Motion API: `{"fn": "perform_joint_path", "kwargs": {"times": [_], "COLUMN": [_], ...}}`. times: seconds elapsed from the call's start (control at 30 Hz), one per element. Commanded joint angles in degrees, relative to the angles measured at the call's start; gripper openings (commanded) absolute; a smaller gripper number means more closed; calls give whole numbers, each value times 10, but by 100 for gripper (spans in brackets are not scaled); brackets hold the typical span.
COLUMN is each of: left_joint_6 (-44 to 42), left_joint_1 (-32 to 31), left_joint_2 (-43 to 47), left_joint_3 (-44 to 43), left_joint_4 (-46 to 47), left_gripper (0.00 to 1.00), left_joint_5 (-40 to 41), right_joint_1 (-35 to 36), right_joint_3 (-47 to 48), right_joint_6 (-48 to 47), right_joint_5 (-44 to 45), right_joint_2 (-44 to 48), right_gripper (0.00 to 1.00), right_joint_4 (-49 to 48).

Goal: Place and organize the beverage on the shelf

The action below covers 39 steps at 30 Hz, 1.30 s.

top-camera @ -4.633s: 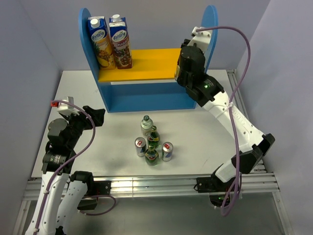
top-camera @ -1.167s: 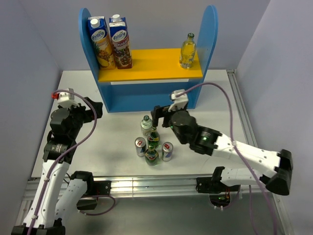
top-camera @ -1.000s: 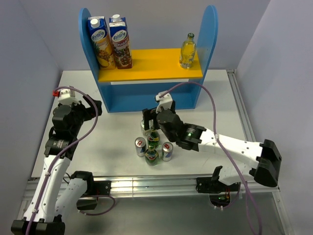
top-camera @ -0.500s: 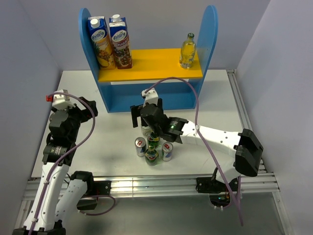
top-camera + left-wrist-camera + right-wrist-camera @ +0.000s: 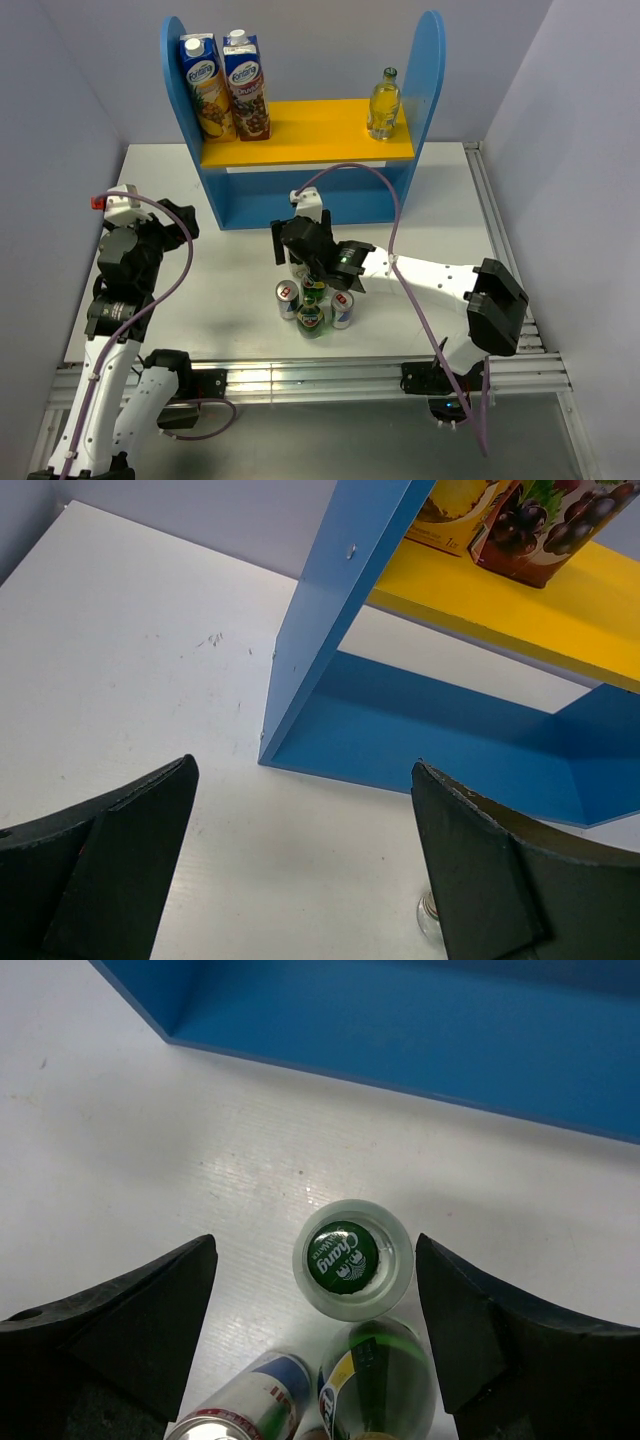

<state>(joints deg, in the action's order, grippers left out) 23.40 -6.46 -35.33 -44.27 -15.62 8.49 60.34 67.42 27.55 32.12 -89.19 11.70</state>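
- One yellowish bottle [image 5: 383,103] stands on the yellow board of the shelf [image 5: 432,60], well beyond my fingers. It is the only bottle placed there, so I judge the task barely begun.
- Five drinks wait on the table [image 5: 450,200]: a clear bottle [image 5: 352,1258], two green bottles [image 5: 311,318] and two cans [image 5: 342,308], bunched together.
- My right gripper [image 5: 312,1255] hangs over that bunch. The clear bottle stands upright between my two fingers [image 5: 130,1320], which are spread with a gap on each side and grip nothing. Closing on it looks like my step in hand.
- My left gripper [image 5: 302,770] is spread too and empty. The shelf's left side panel lies ahead of it.
- My right wrist view shows the gaps around the bottle's cap, which the top view hides under my wrist.
- Only the top view shows the placed bottle and the whole of the two juice cartons [image 5: 225,85] at the board's other end. My left wrist view catches just their bases.
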Motion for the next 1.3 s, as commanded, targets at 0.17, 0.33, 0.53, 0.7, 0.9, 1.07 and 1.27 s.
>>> {"fn": "perform_joint_path", "kwargs": {"times": [0.17, 0.33, 0.53, 0.7, 0.9, 1.07, 1.27], "left_joint_6": [-8, -8, -8, -8, -8, -8, -8], "left_joint_1": [0, 0, 0, 1, 5, 7, 7], "left_joint_2": [11, 14, 18, 18, 18, 19, 18], "left_joint_3": [-6, -6, -5, -6, -6, -5, -4], "left_joint_4": [11, 10, 11, 11, 12, 13, 13], "left_gripper": [95, 95, 95, 95, 95, 95, 95], "left_joint_5": [5, 5, 5, 5, -1, -3, -6], "right_joint_1": [-2, -2, -2, -2, -2, -2, -2], "right_joint_3": [10, 15, 25, 42, 45, 57, 75], "right_joint_6": [26, 27, 25, 28, 27, 22, 15], "right_joint_5": [28, 32, 31, 24, 19, 20, 29], "right_joint_2": [-26, -33, -46, -63, -68, -73, -64], "right_gripper": [81, 74, 64, 47, 38, 15, 0], "right_joint_4": [16, 21, 28, 39, 45, 56, 64]}}
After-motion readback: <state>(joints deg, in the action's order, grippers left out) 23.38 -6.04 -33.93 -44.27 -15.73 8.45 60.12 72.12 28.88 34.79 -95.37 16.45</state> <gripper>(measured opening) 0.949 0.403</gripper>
